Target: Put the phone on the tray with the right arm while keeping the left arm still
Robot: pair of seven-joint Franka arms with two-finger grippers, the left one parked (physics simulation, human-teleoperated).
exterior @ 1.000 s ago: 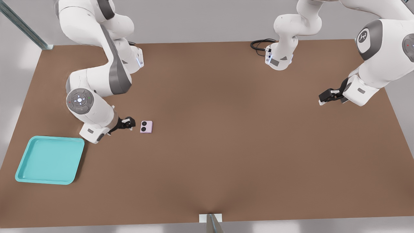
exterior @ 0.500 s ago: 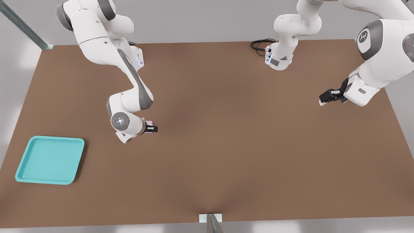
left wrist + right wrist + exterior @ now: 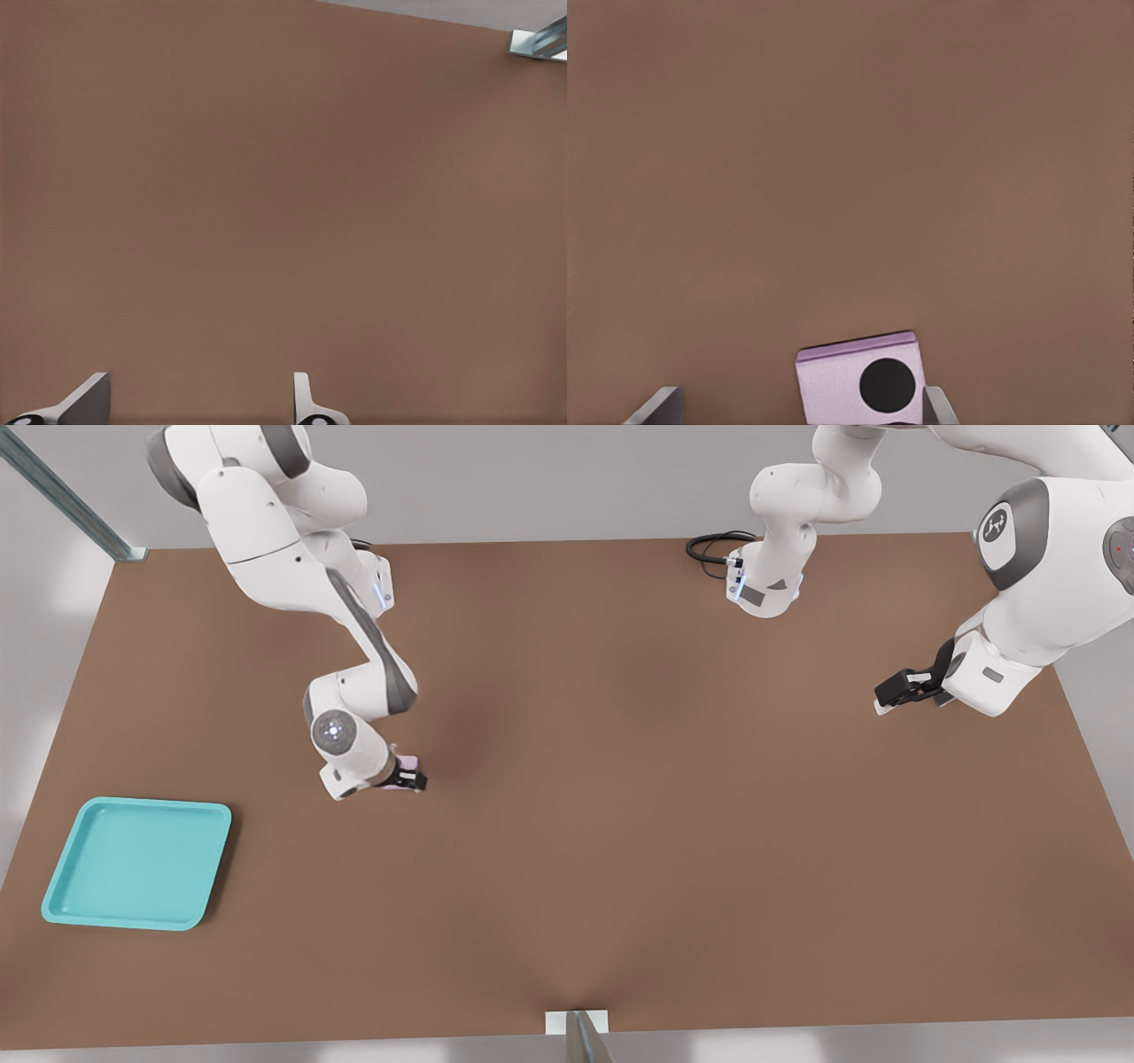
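The pale pink phone [image 3: 407, 762] lies flat on the brown table [image 3: 620, 824], mostly covered by my right arm's hand in the front view. My gripper [image 3: 410, 779] stands directly over it, low to the table. In the right wrist view the phone [image 3: 859, 382] shows one black lens and sits between my fingertips [image 3: 939, 409]. It lies close against one finger, with a wide gap to the other, so my gripper [image 3: 799, 412] is open. The turquoise tray [image 3: 62, 908] rests holding nothing at the front view's lower left, well apart from the phone.
The parked arm's black gripper [image 3: 899, 688] hangs over the table at the front view's right. A black cable [image 3: 709, 545] loops by the far arm base. A metal post [image 3: 580, 1035] stands at the near edge, and a metal rail [image 3: 62, 500] runs along the far left corner.
My right arm swung from beside the phone to directly above it and came down around it. In the last half second it only shifted slightly. Phone and tray stayed put.
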